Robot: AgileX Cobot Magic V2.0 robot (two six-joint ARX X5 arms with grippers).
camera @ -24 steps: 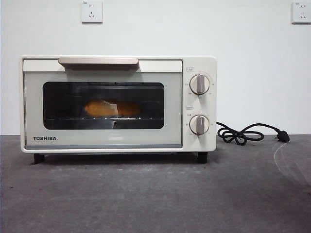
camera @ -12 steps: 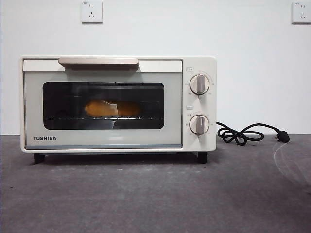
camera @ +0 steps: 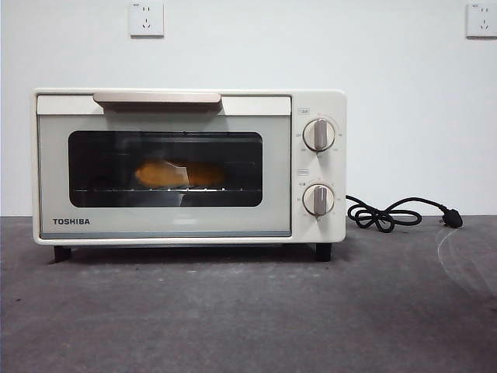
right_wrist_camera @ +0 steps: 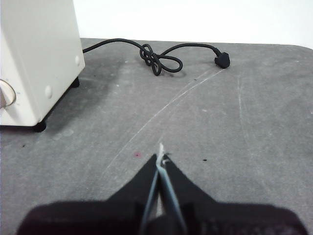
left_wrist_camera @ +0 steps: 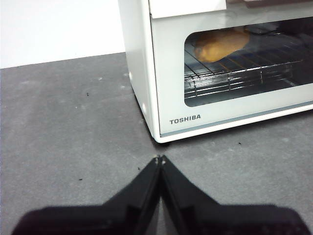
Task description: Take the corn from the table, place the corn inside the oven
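Both grippers (left_wrist_camera: 160, 159) (right_wrist_camera: 161, 157) closed, empty; corn (camera: 180, 174) dim behind oven (camera: 320, 167) glass.

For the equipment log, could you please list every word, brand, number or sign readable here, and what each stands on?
"TOSHIBA": lower left of the door of the oven, also legible in the left wrist view.
Small labels and dial marks by the two knobs: too small to read.
Small marks on the two wall sockets: too small to read.

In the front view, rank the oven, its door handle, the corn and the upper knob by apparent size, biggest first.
1. Oven
2. Handle, long but thin
3. Corn, seen through the closed door's glass, shorter than the handle
4. Upper knob

Handle versus corn is unsure by area: the corn is thicker, and it lies deeper in the oven.
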